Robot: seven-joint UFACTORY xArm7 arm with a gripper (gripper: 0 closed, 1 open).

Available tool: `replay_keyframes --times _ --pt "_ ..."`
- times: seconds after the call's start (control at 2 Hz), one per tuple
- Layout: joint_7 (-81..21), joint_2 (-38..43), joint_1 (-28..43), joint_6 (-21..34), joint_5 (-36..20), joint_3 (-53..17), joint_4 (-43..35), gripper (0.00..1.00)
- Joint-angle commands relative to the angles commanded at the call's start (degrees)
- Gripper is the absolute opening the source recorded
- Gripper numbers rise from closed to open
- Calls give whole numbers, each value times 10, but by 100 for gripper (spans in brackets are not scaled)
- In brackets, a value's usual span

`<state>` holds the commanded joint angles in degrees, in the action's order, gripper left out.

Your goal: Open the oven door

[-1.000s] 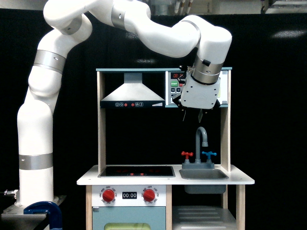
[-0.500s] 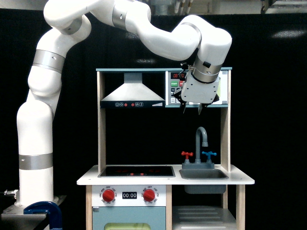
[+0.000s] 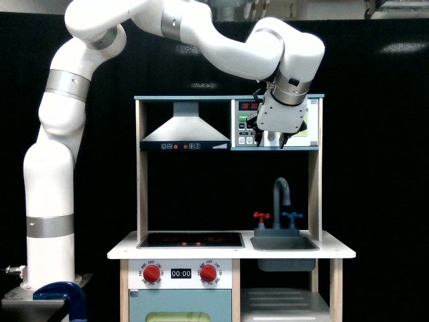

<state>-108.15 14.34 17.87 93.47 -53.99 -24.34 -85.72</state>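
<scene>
A black backdrop hangs behind a toy kitchen, with ceiling fixtures above.

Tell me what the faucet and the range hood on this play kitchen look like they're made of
Faucet: probably grey plastic, matte and evenly coloured with no metallic glints. Range hood: silver-grey with a soft sheen, likely painted wood or plastic rather than real steel, though this view can't settle which.

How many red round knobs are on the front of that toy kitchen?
2: one red knob on the exterior view's left of the little clock display, the other on its right. None seems hidden.
</scene>
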Motion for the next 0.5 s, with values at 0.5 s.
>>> replay_keyframes --times 0.5 --pt "61 10 -3 -18 -7 53 -48 100"
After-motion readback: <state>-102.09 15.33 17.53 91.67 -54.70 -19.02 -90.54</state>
